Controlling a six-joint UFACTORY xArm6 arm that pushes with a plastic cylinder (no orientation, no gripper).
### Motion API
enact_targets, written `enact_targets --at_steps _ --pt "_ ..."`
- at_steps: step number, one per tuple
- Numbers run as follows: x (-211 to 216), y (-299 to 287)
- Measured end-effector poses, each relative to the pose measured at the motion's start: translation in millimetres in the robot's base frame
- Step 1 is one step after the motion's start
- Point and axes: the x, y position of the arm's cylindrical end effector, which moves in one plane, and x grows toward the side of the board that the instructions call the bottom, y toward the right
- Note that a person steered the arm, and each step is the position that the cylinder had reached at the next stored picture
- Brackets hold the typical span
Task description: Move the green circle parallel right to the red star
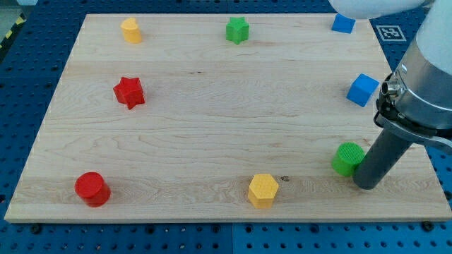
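The green circle (347, 158) lies near the board's lower right. The red star (129, 92) lies at the view's left, above mid-height. My tip (368, 185) rests on the board just right of and slightly below the green circle, touching or almost touching its right side. The dark rod rises from there up to the right into the arm.
A wooden board (212, 127) holds a yellow heart (131, 30) at top left, a green star (237, 30) at top middle, a blue block (343, 23) at top right, a blue cube (362, 89) at right, a red circle (92, 188) at bottom left and a yellow hexagon (263, 190) at bottom middle.
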Motion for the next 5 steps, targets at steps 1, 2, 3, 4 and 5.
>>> enact_targets --at_steps 1,2,3,4,5 --pt "4.5 -4.2" --pt "11.3 -4.4" --pt "15.6 -4.4" --pt "11.6 7.4" --pt "-26.2 -29.1"
